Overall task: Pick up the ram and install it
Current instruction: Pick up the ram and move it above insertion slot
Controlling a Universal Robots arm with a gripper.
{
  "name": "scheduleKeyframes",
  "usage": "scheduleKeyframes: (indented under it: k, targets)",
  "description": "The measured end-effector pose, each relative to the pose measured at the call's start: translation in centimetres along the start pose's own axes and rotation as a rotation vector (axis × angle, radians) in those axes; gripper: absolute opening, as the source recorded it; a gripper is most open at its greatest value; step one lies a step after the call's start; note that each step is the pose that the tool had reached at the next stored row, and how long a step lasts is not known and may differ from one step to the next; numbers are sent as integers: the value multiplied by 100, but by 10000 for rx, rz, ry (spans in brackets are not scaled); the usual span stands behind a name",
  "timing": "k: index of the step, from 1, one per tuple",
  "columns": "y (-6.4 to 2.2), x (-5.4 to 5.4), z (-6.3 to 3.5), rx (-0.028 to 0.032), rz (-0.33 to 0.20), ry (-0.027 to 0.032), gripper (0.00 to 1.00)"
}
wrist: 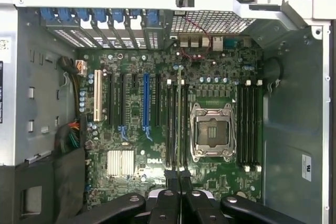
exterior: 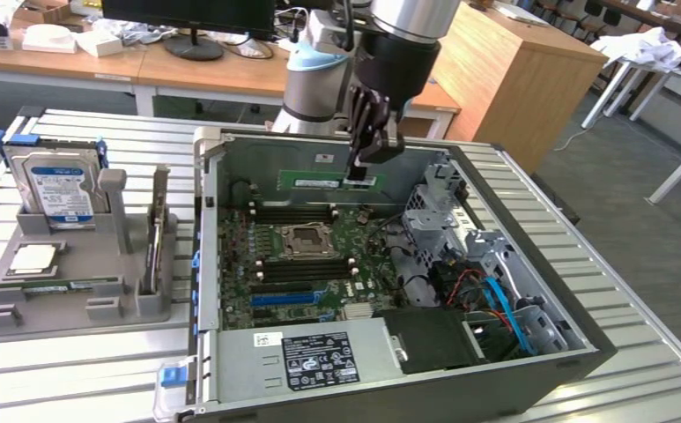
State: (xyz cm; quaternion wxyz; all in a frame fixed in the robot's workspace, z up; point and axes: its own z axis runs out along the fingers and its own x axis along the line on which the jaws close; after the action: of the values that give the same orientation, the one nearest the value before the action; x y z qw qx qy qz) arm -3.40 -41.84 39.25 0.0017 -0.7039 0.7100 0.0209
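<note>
I have the pincer squeezed almost shut, and it is holding the ram near one end. The ram is a thin green stick. In the exterior view it hangs flat in the air. It is up over the motherboard, on the near side of the socket, and only seen against the far wall of the computer case. It is not in a slot yet.

In the wrist view I look down along the ram. I see only its thin edge, like a pale line. It comes out from between the two black fingers of the pincer. The line lies over the long dark slots just beside the socket. The socket is a square metal frame. More dark slots sit on the other side of it. A blue slot is farther from the socket, past the first dark slots.

To the exterior view's left of the socket, outside the case, a gray tray sits on the table. A hard drive stands up in the tray, and a square silver chip lies in it.
</note>
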Motion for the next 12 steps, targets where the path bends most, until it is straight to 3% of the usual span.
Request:
scheduleKeyframes:
  k: [12]
  targets:
    - [-4, 6, 140, 0, 0, 0, 12]
